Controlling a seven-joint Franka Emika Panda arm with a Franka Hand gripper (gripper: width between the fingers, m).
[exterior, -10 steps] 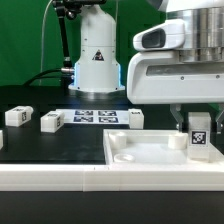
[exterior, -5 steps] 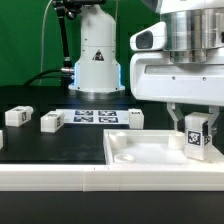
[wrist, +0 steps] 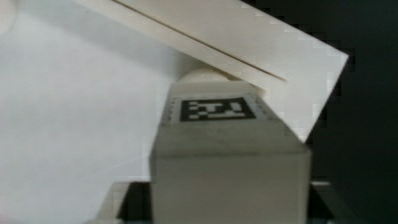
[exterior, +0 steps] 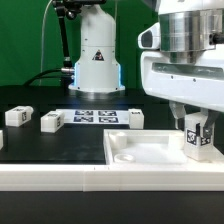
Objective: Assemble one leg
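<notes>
Claw clenched on the leg, one finger on each side of it, arm coming down from above at the exterior view's right. Leg was upright, tag facing the camera. It sat over the right end of the tray, close to the tray's right rim. Could not tell if the leg's base touched the tray or hung just above it.

Wrist view: leg filled the middle of the picture, tag on its side face. Dark fingers showed at both flanks, pressed against the block. White tray lay behind the leg, one raised edge running diagonally. Dark tabletop showed beyond that edge.

Exterior view, the rest: tray lay flat on the black tabletop, front and right of centre, shallow recesses in its surface. Four loose legs stood apart on the tabletop behind the tray, three toward the exterior view's left, one just right of the marker board. Marker board lay flat in front of the robot base. All loose legs were well apart from the claw.
</notes>
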